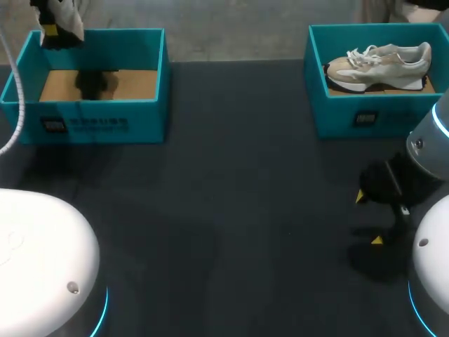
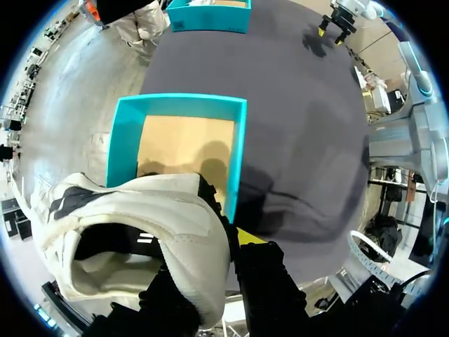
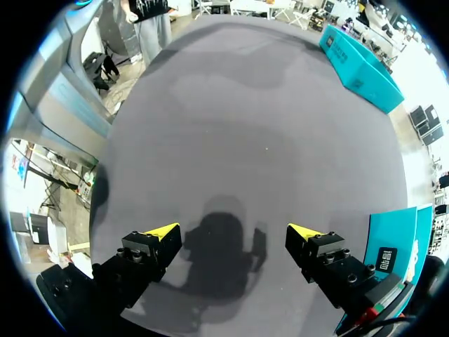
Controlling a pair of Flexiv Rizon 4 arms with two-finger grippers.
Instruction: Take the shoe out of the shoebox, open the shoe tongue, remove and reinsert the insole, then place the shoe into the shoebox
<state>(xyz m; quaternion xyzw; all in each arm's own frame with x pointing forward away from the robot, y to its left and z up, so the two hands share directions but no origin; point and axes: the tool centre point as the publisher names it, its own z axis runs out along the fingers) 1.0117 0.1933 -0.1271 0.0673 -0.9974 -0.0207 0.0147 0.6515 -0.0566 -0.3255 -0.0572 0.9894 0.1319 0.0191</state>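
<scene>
Clamping the shoe above the empty shoebox, the left gripper suggests only removal is done; the right gripper hangs released, later steps seemingly yet to come.

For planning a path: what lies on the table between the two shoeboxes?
Nothing: the head view shows bare table between left shoebox and right shoebox.

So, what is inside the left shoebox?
The left shoebox holds only its bare cardboard floor with a dark shadow; nothing lies on it. In the left wrist view the shoe held by the left gripper covers the box's near edge.
</scene>
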